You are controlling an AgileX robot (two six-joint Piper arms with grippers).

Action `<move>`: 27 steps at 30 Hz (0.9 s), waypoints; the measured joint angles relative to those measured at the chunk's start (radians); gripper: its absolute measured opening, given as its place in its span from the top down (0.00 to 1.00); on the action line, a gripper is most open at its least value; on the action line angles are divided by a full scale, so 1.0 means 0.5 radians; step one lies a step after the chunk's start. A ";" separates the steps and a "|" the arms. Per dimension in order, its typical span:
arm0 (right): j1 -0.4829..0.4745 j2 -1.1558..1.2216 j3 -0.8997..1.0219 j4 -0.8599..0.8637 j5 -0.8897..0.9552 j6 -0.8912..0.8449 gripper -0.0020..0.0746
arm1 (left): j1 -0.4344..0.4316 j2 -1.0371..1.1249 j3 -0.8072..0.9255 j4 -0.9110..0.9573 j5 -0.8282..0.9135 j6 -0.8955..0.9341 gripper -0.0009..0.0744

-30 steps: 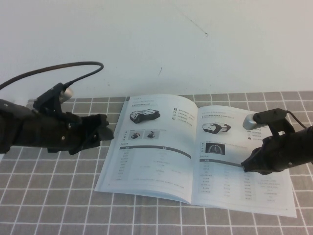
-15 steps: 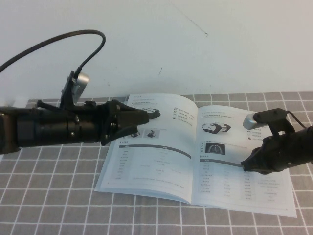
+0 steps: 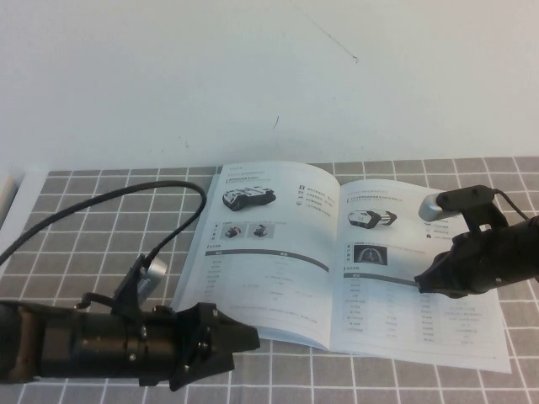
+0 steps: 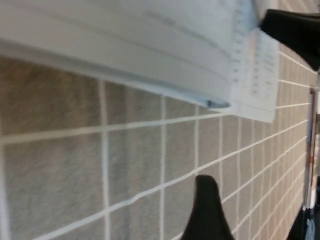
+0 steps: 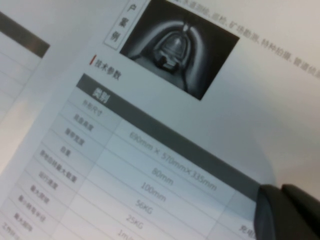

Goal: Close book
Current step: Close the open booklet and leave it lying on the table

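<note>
The open book [image 3: 269,269] lies flat on the grey tiled mat, both pages facing up. My left gripper [image 3: 244,347] hovers low at the near side of the table, just in front of the book's near-left corner, its fingers open with nothing between them. The left wrist view shows the book's near edge [image 4: 150,55] ahead of the left gripper [image 4: 255,205], which is over bare mat. My right gripper [image 3: 420,284] is shut, its tip resting on the right-hand page. In the right wrist view the right gripper [image 5: 277,192] touches a printed table on that page [image 5: 150,150].
The grey tiled mat [image 3: 101,219] covers the table up to a white wall [image 3: 253,76]. The left arm's black cable [image 3: 160,202] arcs over the mat to the left of the book. The left arm's body [image 3: 76,345] lies along the near edge.
My left arm has swung from above the book's left page down to the near side of the table, in front of the near-left corner. The right arm and book have not moved.
</note>
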 joint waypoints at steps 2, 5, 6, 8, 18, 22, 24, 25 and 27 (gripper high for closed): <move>0.000 0.000 0.000 0.004 0.000 0.000 0.98 | -0.016 0.000 0.033 -0.003 -0.076 -0.017 0.40; 0.000 0.000 0.000 0.008 -0.008 0.000 0.98 | -0.039 0.000 0.032 -0.013 -0.171 -0.029 0.39; 0.000 0.000 0.000 0.011 -0.008 0.000 0.98 | -0.044 0.000 0.032 -0.013 -0.204 -0.032 0.39; 0.000 0.000 0.000 0.011 -0.012 0.000 0.98 | -0.044 0.000 0.015 -0.017 -0.293 -0.066 0.39; 0.000 0.000 0.000 0.023 -0.023 0.000 0.98 | 0.096 0.000 -0.356 -0.004 -0.242 0.128 0.42; 0.000 0.000 0.000 0.031 -0.023 0.000 0.98 | 0.161 0.000 -0.654 0.374 -0.302 -0.122 0.50; 0.000 0.000 0.000 0.031 -0.019 0.000 0.98 | 0.165 0.000 -0.790 0.703 -0.354 -0.296 0.53; 0.000 0.000 0.000 0.031 -0.019 0.000 0.98 | 0.165 0.000 -0.848 0.842 -0.371 -0.406 0.53; 0.000 0.000 0.000 0.031 -0.019 0.000 0.98 | 0.165 0.000 -1.002 1.218 -0.375 -0.656 0.54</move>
